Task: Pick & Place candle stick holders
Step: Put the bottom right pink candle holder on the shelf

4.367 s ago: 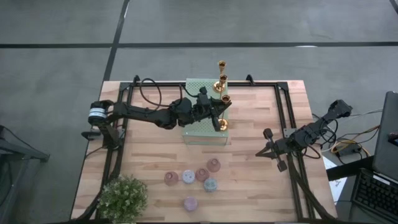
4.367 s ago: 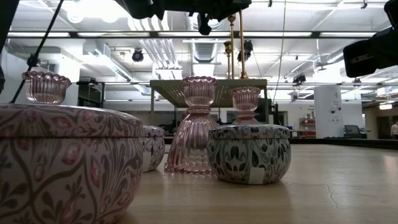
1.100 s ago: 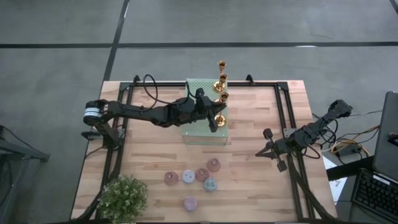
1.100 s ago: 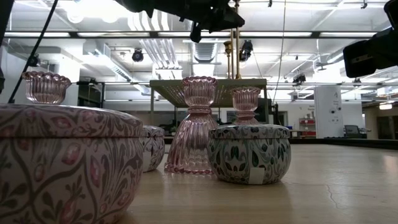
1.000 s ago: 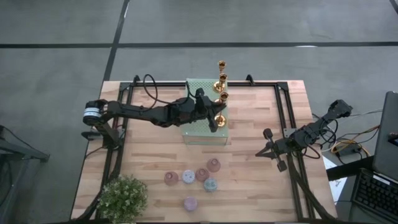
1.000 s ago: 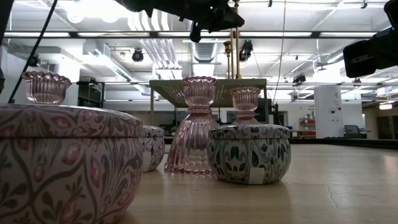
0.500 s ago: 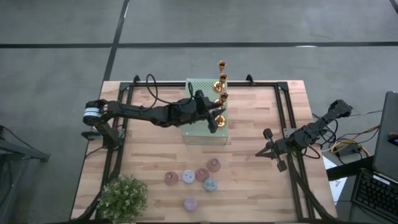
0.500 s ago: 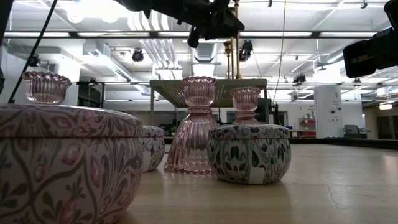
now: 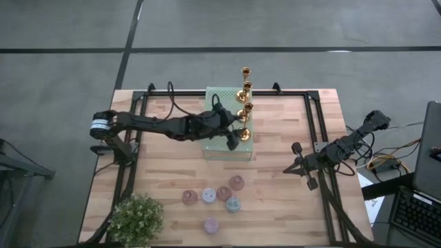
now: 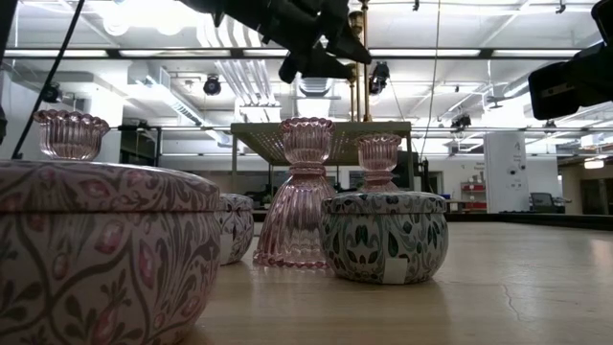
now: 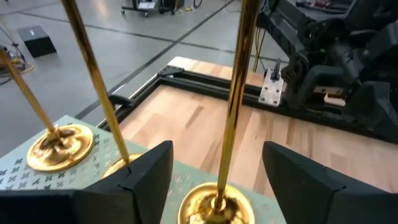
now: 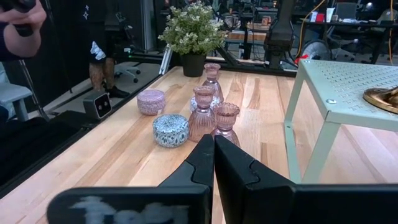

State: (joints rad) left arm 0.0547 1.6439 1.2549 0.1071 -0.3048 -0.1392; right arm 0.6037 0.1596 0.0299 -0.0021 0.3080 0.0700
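Several gold candle stick holders stand in a row along the right side of the pale green perforated block [image 9: 219,96], each on its round base. The nearest gold holder [image 9: 241,129] rises between the fingers of my open left gripper [image 11: 217,149], its stem [image 11: 235,93] clear of both. My left gripper [image 9: 233,139] hovers over the block's near right corner. Squat pastel holders [image 9: 224,193] and pink glass ones [image 10: 305,192] sit near the table's front middle. My right gripper [image 9: 298,165] rests shut at the table's right side.
A leafy potted plant [image 9: 136,219] stands at the near left corner. Black arm frames [image 9: 313,131] run along the table's left and right sides. Bare wood lies between the block and the pastel group. A person's arm [image 12: 22,18] shows beyond the table in the right wrist view.
My left gripper has opened and let go of the nearest gold holder, which stays upright on the block's near right corner. The gripper has drawn back a little toward the table's left and near edge.
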